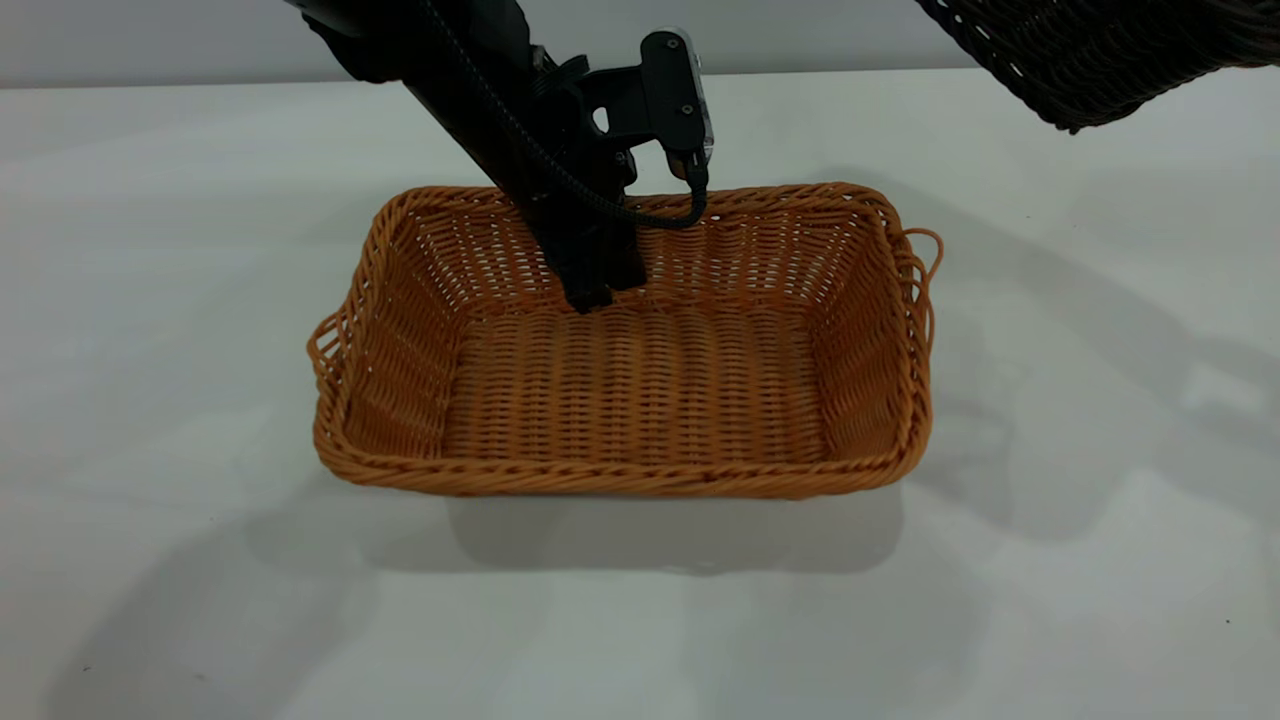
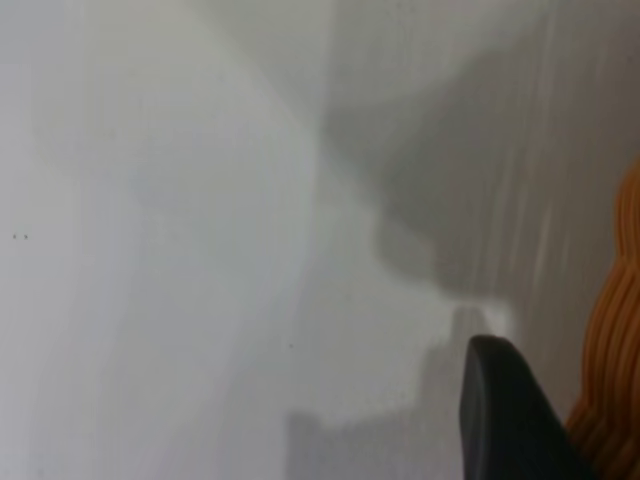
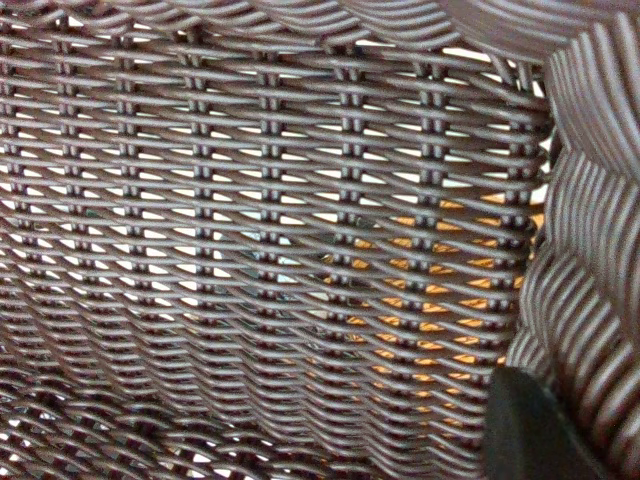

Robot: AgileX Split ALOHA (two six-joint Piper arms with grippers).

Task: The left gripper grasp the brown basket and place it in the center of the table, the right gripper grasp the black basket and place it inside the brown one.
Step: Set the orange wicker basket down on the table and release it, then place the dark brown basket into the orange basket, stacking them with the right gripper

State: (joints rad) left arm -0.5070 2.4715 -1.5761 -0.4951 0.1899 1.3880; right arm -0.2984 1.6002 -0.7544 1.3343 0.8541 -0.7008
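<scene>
Wicker in orange-tan, the brown basket (image 1: 625, 345) is sitting mid-table (image 1: 150, 300) in the exterior view, the left gripper (image 1: 590, 290) reaching over its far wall; the black basket (image 1: 1090, 55) is hanging high at the right.

Left wrist view: one finger (image 2: 510, 420) is showing beside wicker; jaw spread unclear.

Right wrist view: a finger (image 3: 535, 430) is pressing the black rim, seemingly holding it. Clear the left arm before lowering squarely.

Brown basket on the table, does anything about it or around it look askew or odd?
Nothing looks damaged or spilled. The brown basket sits flat and upright on the table, with the left tool at its far wall. The one unusual sight is the black basket, tilted in the air beyond the brown basket's right end.
</scene>
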